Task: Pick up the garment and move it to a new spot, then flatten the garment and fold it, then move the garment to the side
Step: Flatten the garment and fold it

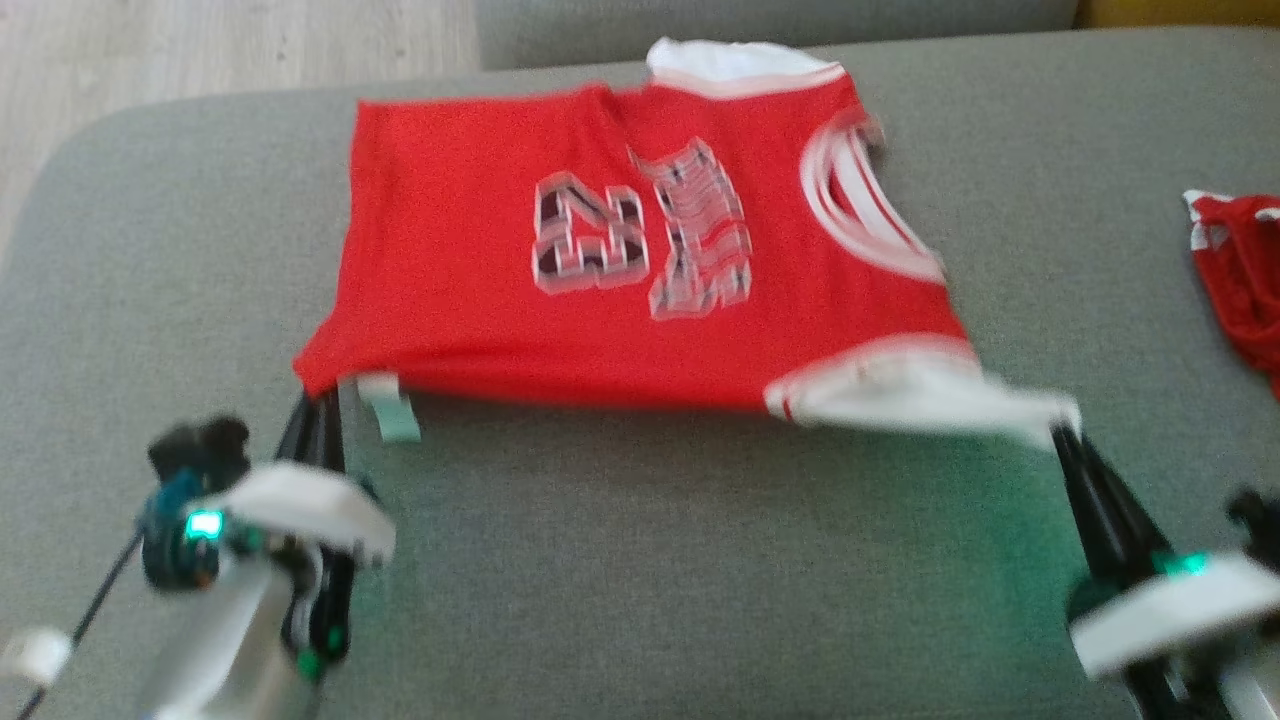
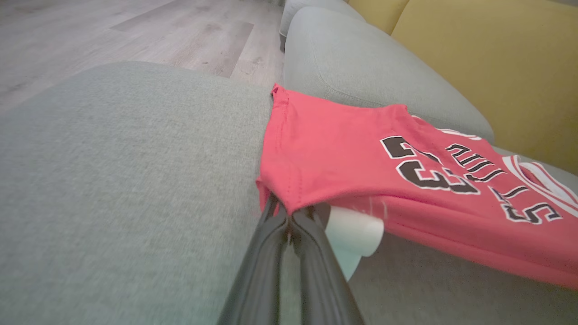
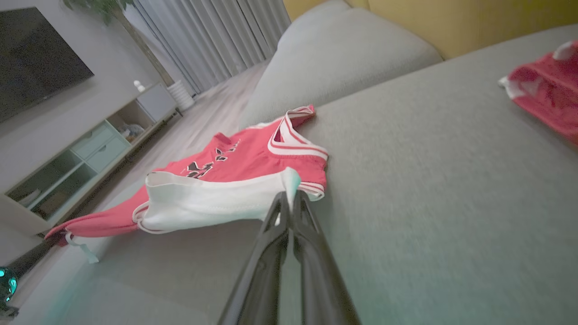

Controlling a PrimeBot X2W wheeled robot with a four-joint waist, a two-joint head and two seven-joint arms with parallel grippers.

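A: Where's the jersey [image 1: 600, 250]?
B: Spread on the grey sofa [image 1: 700, 580], near edge lifted. Left fingers [image 1: 320, 430] pinch its hem corner, right fingers [image 1: 1100, 500] its white corner.

The garment [image 1: 450, 300] is red with white trim and black, white-edged lettering; the sofa [image 1: 650, 580] is grey; the blurred label [image 1: 390, 408] seems pale mint.

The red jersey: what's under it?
Under the jersey's lifted near edge you can see grey cushion and a white tag hanging down. The left claw and right claw pinch its near corners. Anything beneath its far part is covered.
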